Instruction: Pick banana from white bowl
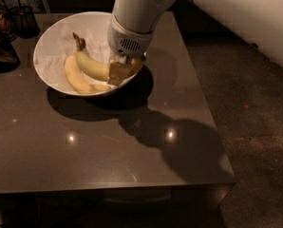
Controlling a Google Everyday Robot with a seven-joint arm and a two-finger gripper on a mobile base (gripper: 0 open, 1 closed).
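At the far left corner of a dark table (108, 151), the robot's gripper (118, 72) reaches down at a slant into the white bowl (96, 20), set over the right half of the banana (91, 64). Whether it has closed on the fruit or merely sits against it cannot be told from this angle. The banana lies inside the bowl on crumpled white paper (53, 49), its brown stem pointing up toward the far rim and its darker tip showing just to the right of the gripper, near the rim on that side. A second, paler banana (75, 77) lies just beside it on the near side, along the bowl's front wall. The white arm (134, 13) comes in from the upper right and casts a broad shadow across the tabletop in front of the bowl. A dark wire-mesh cup (23, 18) stands beyond the bowl at the upper left.
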